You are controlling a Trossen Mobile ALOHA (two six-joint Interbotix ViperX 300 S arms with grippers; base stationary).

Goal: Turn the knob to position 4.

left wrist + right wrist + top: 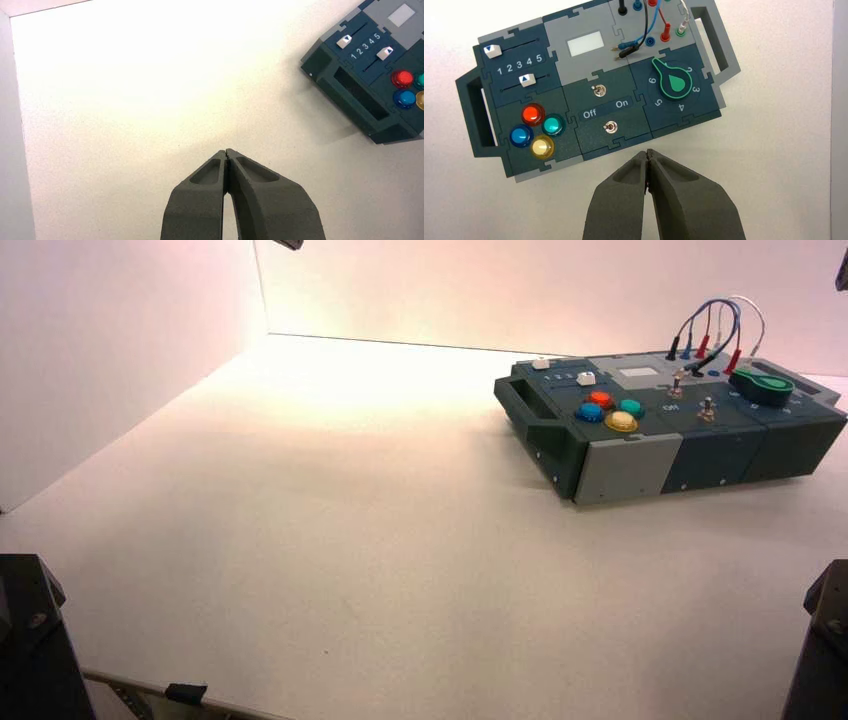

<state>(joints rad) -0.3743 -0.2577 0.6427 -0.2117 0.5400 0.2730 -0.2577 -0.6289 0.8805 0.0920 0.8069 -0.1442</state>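
The green teardrop knob (675, 82) sits on a numbered dial at one end of the box (561, 30), beside the handle. Its pointer tip lies between the 6 and the 2, where no numeral shows; the 4 is on the dial's side nearest my right gripper. My right gripper (647, 152) is shut and empty, over bare table just off the box's long edge, level with the toggle switches. In the high view the knob (768, 388) is at the box's far right end. My left gripper (226, 151) is shut and empty over bare table, far from the box (370, 100).
The box also carries two white sliders (526, 80), red, teal, blue and yellow push buttons (532, 114), two metal toggle switches (609, 128) by "Off/On" lettering, a small display (585, 44) and plugged wires (649, 30). White walls (120, 350) stand at the left and back.
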